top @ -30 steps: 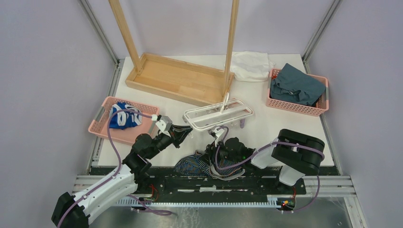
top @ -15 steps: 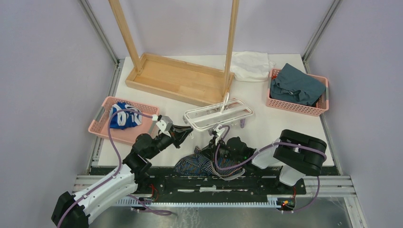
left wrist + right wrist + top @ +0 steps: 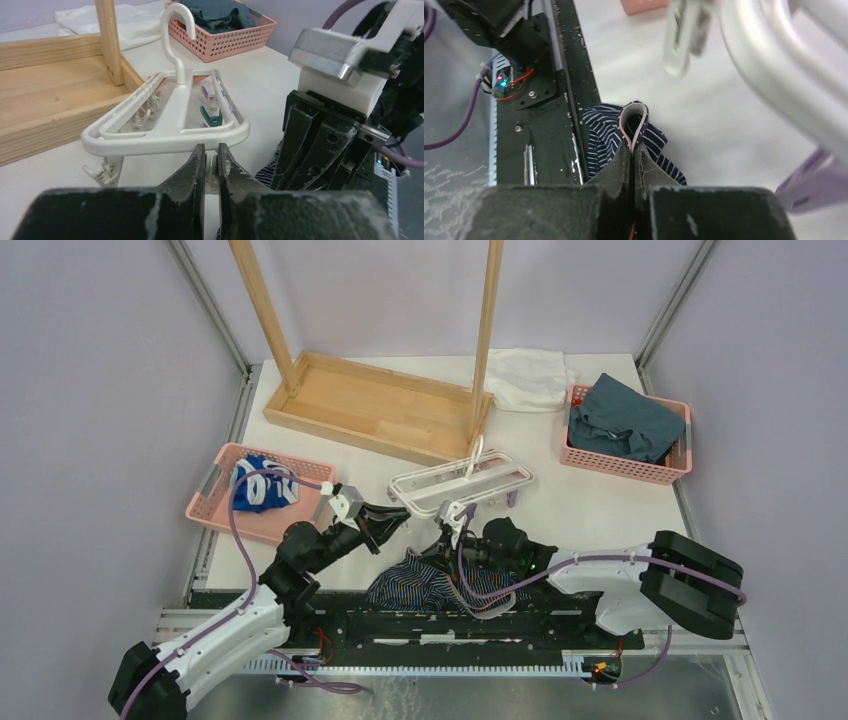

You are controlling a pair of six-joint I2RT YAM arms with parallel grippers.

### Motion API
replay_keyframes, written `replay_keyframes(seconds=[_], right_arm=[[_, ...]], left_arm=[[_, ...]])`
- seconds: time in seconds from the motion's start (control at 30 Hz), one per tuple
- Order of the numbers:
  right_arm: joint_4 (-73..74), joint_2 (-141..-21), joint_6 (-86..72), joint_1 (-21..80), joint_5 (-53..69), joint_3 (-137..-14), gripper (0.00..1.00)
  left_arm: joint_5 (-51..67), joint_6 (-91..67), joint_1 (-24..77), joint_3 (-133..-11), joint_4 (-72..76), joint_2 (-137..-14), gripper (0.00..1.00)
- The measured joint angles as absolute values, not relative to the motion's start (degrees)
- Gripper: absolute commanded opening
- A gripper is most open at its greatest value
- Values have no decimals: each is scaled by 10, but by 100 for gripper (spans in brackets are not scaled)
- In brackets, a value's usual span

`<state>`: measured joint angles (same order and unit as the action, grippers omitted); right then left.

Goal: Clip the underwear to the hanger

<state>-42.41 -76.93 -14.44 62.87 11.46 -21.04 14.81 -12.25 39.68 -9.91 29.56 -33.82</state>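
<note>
the hanger [image 3: 462,482] hangs in the air above mid-desk, its near rail just above both tools. behind it the wooden rack [image 3: 372,408] stands on the desk [image 3: 600,510], one post coming down beside the hook. a white cloth [image 3: 528,378] lies at the far edge. the right pink basket [image 3: 640,472] holds a teal cloth [image 3: 622,420]; the left pink basket [image 3: 245,523] holds a blue-and-white garment [image 3: 260,486]. the underwear [image 3: 415,588] is heaped at the near desk edge, partly on the black base rail [image 3: 540,625]. the right tool [image 3: 633,145] is pressed together on a raised fold of its waistband. a second ago those jaws were spread and the right arm sat folded in; now its elbow reaches far right. the left tool [image 3: 210,152] is unmoved, fingers almost together under the hanger's corner; whether they pinch anything i cannot tell.
</note>
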Motion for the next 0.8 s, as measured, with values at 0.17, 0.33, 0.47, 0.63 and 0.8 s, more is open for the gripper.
replay_keyframes(seconds=[0.17, 0.33, 0.47, 0.63, 0.8], right_arm=[[-330, -735, -71, 629, 162, -267, 0], [-248, -719, -18, 629, 195, -303, 0], [-196, -703, 10, 627, 206, -309, 0], [-145, -657, 32, 615, 209, -309, 0], [-97, -613, 60, 600, 218, -314, 0]], left_arm=[[189, -138, 397, -99, 318, -346, 3], [227, -149, 397, -99, 344, -346, 3], [254, -156, 397, -99, 363, -347, 3], [293, -166, 397, -99, 386, -359, 3], [329, -174, 397, -99, 406, -380, 3]])
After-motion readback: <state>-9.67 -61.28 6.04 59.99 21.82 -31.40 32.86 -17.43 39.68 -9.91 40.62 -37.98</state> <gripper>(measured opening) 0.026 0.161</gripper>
